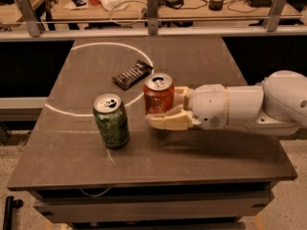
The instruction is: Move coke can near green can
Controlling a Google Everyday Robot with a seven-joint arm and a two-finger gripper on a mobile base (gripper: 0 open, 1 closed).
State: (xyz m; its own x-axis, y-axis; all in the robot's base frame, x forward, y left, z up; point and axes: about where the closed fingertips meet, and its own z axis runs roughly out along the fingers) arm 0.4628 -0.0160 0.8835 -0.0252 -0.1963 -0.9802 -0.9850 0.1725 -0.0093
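— Pincer (162,110) clamped mid-body on the red-orange aluminium coke can (159,94)?
— Yes, upright between its fingers. Probably thin-walled, slick, light; squeeze gently. Green aluminium can (111,122) stands just beyond the pincer's tips, apart.

Single camera, high, at surface (206,63) near edge, looking down and across toward desks (192,8) at frame top. Wide: surface fills mid-frame. Hand (164,110) mid-frame, clasping coke can (158,96).
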